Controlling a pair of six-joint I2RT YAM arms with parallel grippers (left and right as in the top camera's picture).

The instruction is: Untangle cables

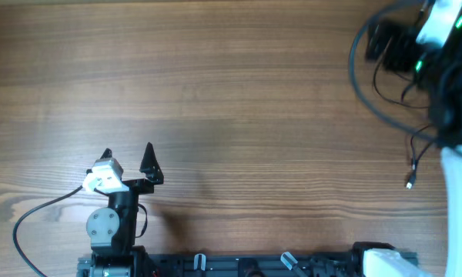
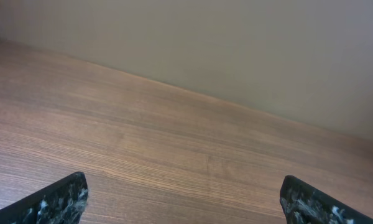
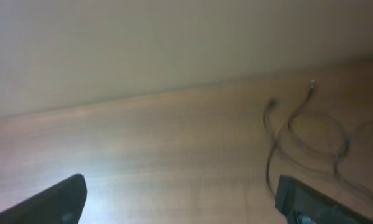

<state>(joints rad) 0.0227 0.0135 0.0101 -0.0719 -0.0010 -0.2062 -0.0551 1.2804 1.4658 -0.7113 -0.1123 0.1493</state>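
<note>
Black-fingered left gripper [image 2: 184, 200]: wide open, empty, over brown wood-grain tabletop [image 2: 174, 124]. Right gripper [image 3: 181, 194]: wide open too, nothing clamped. Just ahead and right of those right jaws, thin black cables with small plug ends [image 1: 410, 180], looped loose on the wood. Well apart from the left jaws.

On the brown wood-grain table [image 3: 174, 146], thin dark cables [image 3: 292, 121] with small plug ends are seen looped loosely at right; the right end effector [image 3: 180, 193] is held spread wide.
</note>
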